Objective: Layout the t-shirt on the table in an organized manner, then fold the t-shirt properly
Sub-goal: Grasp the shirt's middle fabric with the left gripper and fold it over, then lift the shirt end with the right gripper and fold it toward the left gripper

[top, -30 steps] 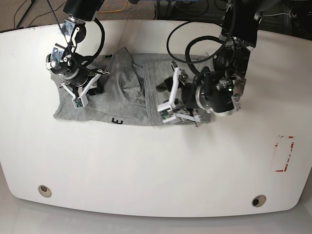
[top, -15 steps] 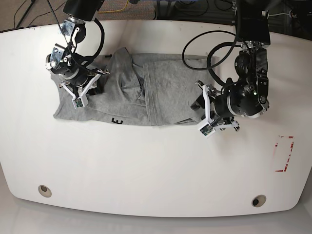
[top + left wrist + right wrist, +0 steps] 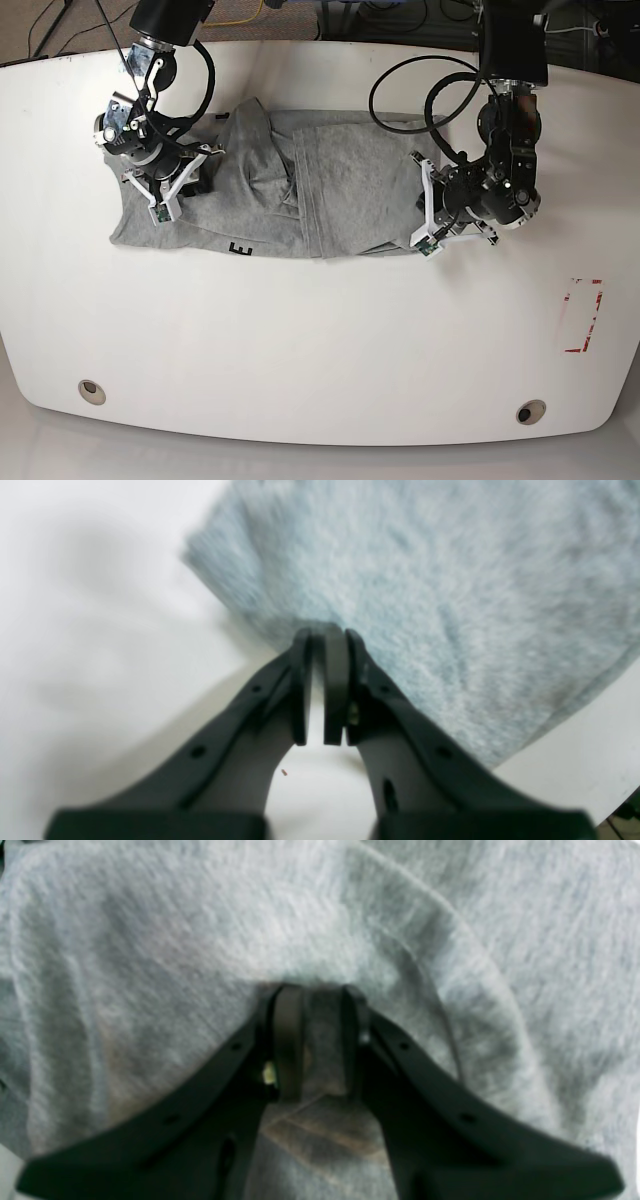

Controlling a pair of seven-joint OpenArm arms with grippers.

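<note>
My left pincer (image 3: 324,640) has its jaws drawn nearly together, a thin slit between the pads, tips at the hem edge of the t-shirt (image 3: 440,590); whether cloth is pinched I cannot tell, as the tips are blurred. My right pincer (image 3: 315,995) is closed on a raised fold of that shirt.

Only the base view shows the whole: the t-shirt (image 3: 270,190) lies rumpled across the far half of the table (image 3: 320,340), a black letter "E" at its near edge. The right pincer (image 3: 160,195) is over one end, the left pincer (image 3: 428,215) at the other.
</note>
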